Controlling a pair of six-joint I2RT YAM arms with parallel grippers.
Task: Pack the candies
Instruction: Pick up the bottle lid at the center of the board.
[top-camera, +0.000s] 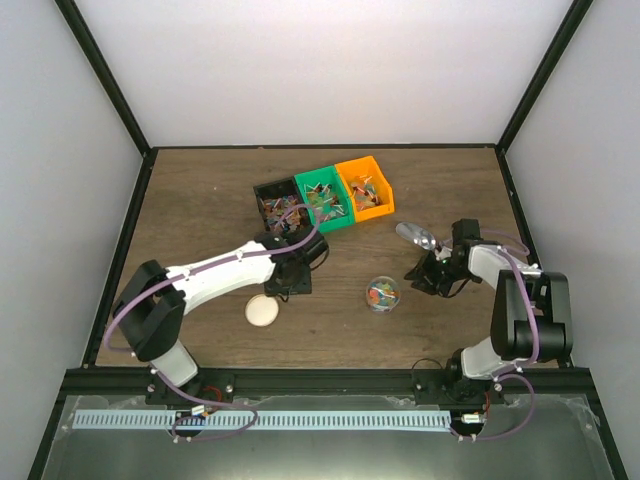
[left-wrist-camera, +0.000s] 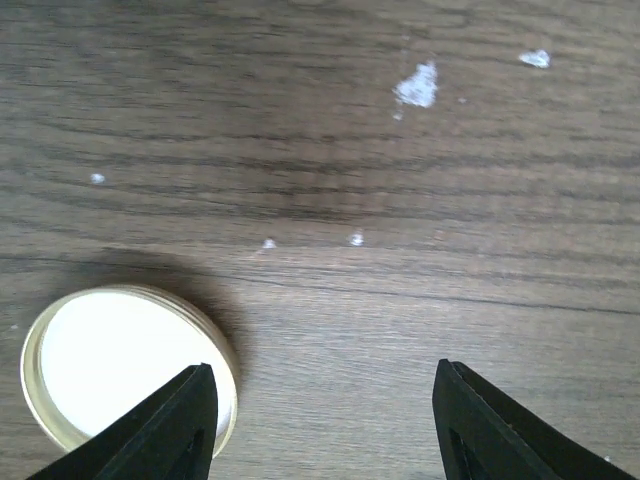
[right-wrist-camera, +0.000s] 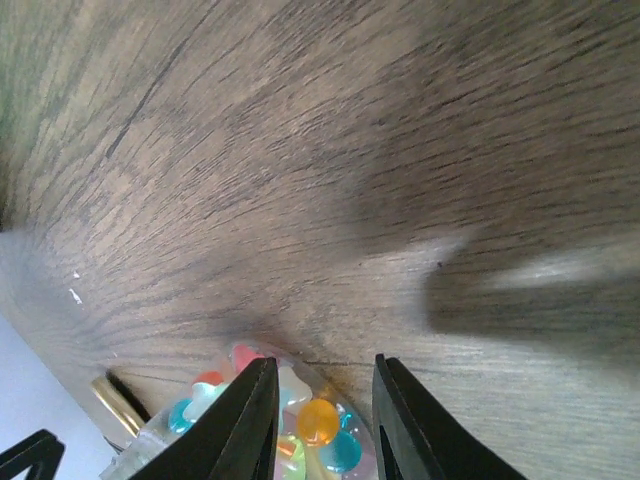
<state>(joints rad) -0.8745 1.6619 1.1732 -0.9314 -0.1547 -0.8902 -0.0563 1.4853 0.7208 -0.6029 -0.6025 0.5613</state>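
Observation:
Candies (top-camera: 282, 212) in mixed colours fill the black bin (top-camera: 262, 190), the green bin (top-camera: 312, 180) and the orange bin (top-camera: 352, 167) at the back of the table. More candies (right-wrist-camera: 318, 420) sit in a small clear jar (top-camera: 382, 293) at mid table. My right gripper (top-camera: 415, 277) is just right of the jar. In the right wrist view the right gripper (right-wrist-camera: 325, 360) has its jaws apart with nothing between them, and the jar shows behind its fingers. My left gripper (left-wrist-camera: 325, 368) is open low over bare wood.
A round beige lid (top-camera: 262, 311) lies left of the jar; the left finger overlaps the lid (left-wrist-camera: 110, 360) at its edge. A silver scoop (top-camera: 418, 237) rests beyond the right gripper. White crumbs (left-wrist-camera: 418, 86) dot the wood.

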